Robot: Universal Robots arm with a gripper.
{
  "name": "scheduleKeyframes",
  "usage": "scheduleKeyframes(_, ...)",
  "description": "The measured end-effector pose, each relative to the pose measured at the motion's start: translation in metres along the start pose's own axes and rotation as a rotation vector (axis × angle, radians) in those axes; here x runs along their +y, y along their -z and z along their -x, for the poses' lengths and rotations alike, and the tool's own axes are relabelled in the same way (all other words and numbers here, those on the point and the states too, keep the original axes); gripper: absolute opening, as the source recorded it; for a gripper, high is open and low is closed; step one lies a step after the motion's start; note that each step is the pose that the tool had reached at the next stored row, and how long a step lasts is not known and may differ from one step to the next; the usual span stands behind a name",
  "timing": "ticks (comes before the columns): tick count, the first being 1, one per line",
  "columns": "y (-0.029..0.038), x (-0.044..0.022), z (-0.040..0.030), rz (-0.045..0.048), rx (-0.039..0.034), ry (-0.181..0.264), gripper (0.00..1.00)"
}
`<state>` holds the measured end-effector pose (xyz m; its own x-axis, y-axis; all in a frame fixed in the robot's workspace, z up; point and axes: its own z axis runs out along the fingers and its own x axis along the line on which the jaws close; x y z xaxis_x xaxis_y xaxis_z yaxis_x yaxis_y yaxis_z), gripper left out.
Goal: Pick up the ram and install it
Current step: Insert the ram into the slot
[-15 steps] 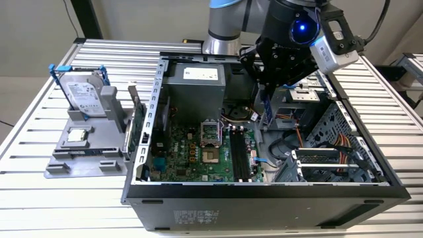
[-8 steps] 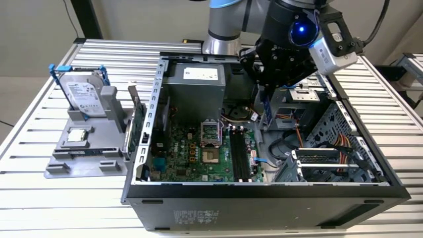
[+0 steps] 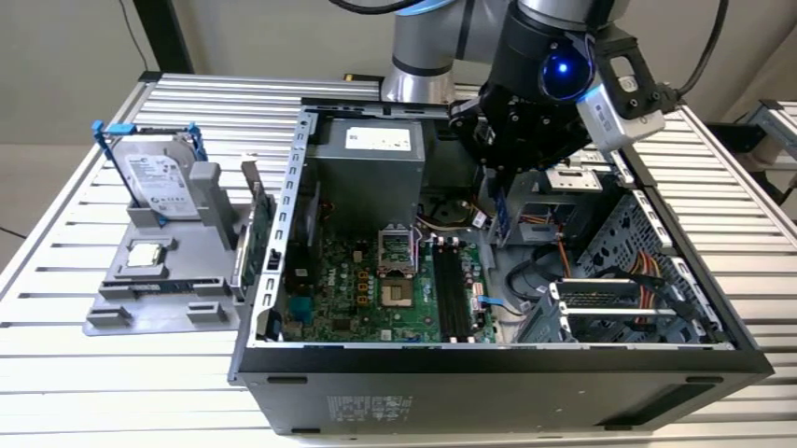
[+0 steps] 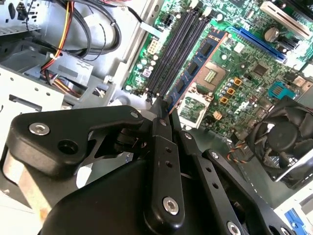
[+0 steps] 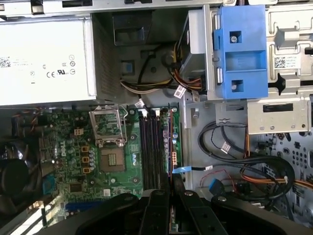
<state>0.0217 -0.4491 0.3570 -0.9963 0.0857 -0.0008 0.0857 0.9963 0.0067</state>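
My gripper (image 3: 503, 175) hangs inside the open computer case (image 3: 293, 187), shut on the ram (image 3: 502, 211). The ram (image 4: 195, 66) is a narrow blue stick with dark chips, and it sticks out from between the fingertips (image 4: 157, 111). It hangs in the air above the motherboard (image 3: 361, 289), near the far end of the black memory slots (image 3: 451, 289) and apart from them. In the second wrist view the stick runs alongside the memory slots (image 4: 176, 49). In the first wrist view my gripper (image 5: 171, 188) stands over the near end of the memory slots (image 5: 149, 147).
A silver hard drive (image 3: 156, 182) in a blue frame and a small square CPU chip (image 3: 147, 252) sit on a grey holder at the exterior view's left. Inside the case are the power supply (image 3: 368, 159), the CPU socket (image 3: 396, 294), a fan (image 4: 281, 137) and bundled cables (image 3: 648, 271).
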Motion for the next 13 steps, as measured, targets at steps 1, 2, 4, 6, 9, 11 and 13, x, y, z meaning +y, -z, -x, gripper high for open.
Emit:
scheduleKeyframes(1, -0.0008, 0.0000, 0.0000, -0.0001, 0.0000, 0.000, 0.00)
scheduleKeyframes(2, -0.0018, 0.0000, 0.0000, 0.0000, 0.0000, 0.000, 0.00)
scheduleKeyframes(4, -0.0038, 0.0000, 0.0000, -0.0001, 0.0000, 0.000, 0.00)
scheduleKeyframes(6, -0.0057, 0.0000, 0.0000, -0.0001, 0.0000, 0.000, 0.00)
scheduleKeyframes(9, -0.0083, -0.0001, 0.0000, -0.0001, 0.0000, 0.000, 0.00)
scheduleKeyframes(11, -0.0098, -0.0001, 0.0000, 0.0001, -0.0001, 0.000, 0.00)
scheduleKeyframes(13, -0.0114, -0.0001, 0.0000, -0.0002, 0.0000, 0.000, 0.00)
